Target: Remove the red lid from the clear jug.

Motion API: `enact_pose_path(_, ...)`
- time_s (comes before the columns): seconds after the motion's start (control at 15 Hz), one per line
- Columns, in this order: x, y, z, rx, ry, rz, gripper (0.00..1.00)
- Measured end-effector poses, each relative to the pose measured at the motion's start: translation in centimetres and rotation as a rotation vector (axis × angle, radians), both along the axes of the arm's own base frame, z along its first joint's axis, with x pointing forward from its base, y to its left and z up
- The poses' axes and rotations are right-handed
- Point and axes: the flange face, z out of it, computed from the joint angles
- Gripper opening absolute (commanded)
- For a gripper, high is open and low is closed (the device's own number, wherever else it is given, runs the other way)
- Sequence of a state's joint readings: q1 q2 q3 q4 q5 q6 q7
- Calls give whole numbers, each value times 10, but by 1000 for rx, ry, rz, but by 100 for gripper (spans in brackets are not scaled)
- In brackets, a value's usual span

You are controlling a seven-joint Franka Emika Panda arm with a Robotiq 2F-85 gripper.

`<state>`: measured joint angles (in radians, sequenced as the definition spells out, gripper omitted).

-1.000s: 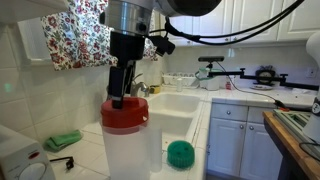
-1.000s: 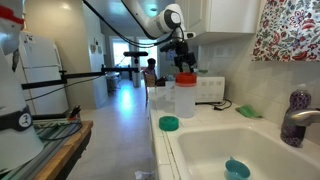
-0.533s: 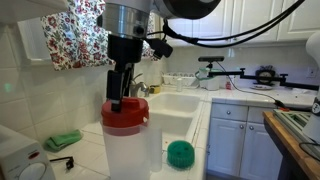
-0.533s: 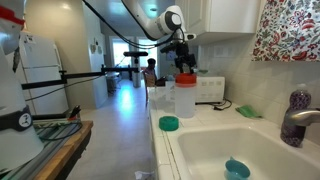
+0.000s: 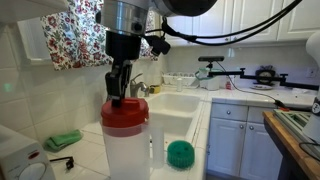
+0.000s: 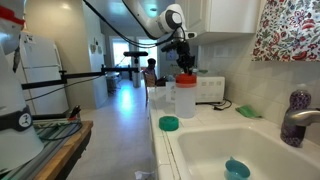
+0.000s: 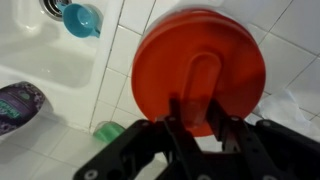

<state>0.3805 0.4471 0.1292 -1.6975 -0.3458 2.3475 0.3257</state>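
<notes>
The red lid [image 5: 125, 113] sits on top of the clear jug [image 5: 128, 152], which stands on the tiled counter in both exterior views. My gripper [image 5: 119, 96] comes straight down onto the lid. In the wrist view the lid [image 7: 200, 45] is a round red disc with a raised ridge across its middle. My gripper [image 7: 201, 110] is closing on that ridge, one finger on each side. From the far side the lid [image 6: 186, 78], the jug [image 6: 185, 102] and the gripper [image 6: 185, 68] look small.
A green round scrubber [image 5: 180, 152] lies on the counter beside the jug. The white sink [image 6: 262, 148] holds a blue cup [image 6: 237, 168]. A purple soap bottle [image 6: 299, 103] stands by the faucet. A green cloth [image 5: 63, 140] lies near the wall.
The jaws are closing inward onto the lid's ridge. The arm has shifted slightly and the jug has turned.
</notes>
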Motion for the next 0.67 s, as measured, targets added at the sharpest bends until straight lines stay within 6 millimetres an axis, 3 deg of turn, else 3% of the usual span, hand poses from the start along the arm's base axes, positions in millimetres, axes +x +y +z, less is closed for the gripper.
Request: enact_pose_path(0.67,-1,5,5,5,-8,8,8)
